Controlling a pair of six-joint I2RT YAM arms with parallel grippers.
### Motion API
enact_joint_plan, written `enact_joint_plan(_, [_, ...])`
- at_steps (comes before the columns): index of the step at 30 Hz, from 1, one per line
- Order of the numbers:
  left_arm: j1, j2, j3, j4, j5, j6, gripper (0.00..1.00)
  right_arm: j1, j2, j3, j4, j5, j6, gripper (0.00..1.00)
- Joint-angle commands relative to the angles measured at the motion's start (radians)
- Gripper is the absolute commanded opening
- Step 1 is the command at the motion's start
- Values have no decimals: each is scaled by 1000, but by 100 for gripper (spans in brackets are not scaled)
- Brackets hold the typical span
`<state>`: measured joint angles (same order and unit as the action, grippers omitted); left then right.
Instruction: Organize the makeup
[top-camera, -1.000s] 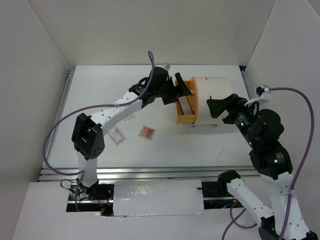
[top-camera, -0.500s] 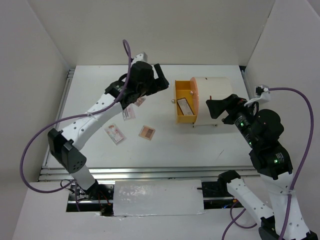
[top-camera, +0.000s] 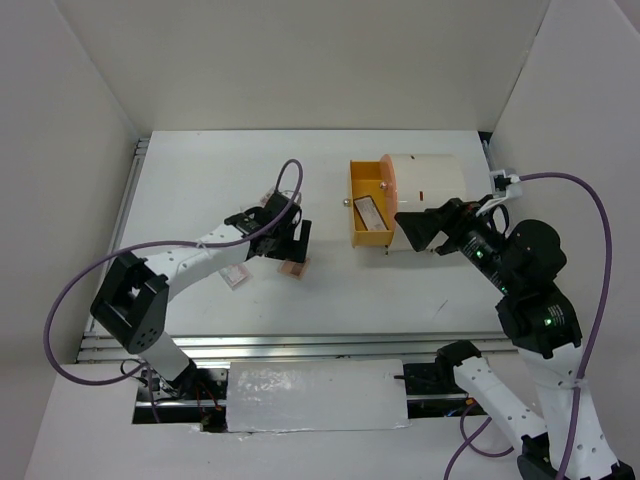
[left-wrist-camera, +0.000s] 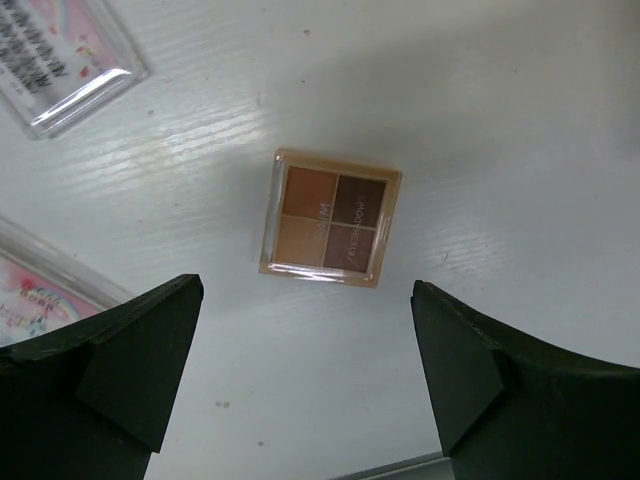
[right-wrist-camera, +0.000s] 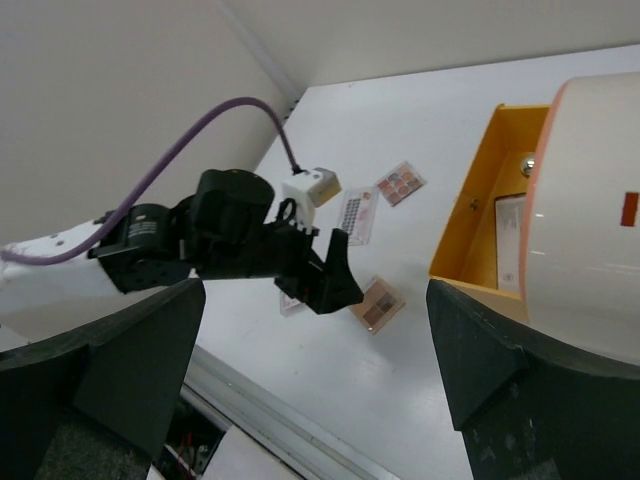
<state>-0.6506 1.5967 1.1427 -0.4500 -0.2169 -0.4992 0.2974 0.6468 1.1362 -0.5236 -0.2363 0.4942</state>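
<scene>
Brown palette (top-camera: 293, 268) flat on table (top-camera: 200, 170), seen from above, under wide-open, empty left gripper (top-camera: 287, 240); right gripper (top-camera: 425, 228) equally wide, empty, beside orange drawer (top-camera: 368, 238). Left wrist: bare table round every palette edge, packets (left-wrist-camera: 60, 55) off left. Right wrist: open room ahead.

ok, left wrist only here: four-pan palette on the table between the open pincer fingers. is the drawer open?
Observer: Yes. The orange drawer is pulled out of the cream container, toward the left side of the table.
Operator: anything in it?
Observer: One flat packet lies inside.
Operator: right arm?
Observer: Right pincer is open and empty, next to the container.
</scene>
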Motion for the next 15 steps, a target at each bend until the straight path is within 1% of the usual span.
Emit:
enact_joint_plan(1, [-1,32,-12,148,73,73,99,8,1,-15,86,-107,-25,100])
enact_joint_plan(6, [-3,101,-21,192,111,62,99,9,-3,-20,88,-104,-28,100])
enact_joint_plan(10, [-1,189,0,166,80,31,99,9,-3,-19,86,-94,-28,100])
enact_joint_plan(13, [-1,216,-3,157,38,5,99,9,1,-18,88,-95,-28,100])
enact_joint_plan(15, [-1,224,-11,155,33,2,99,9,7,-21,94,-98,-26,100])
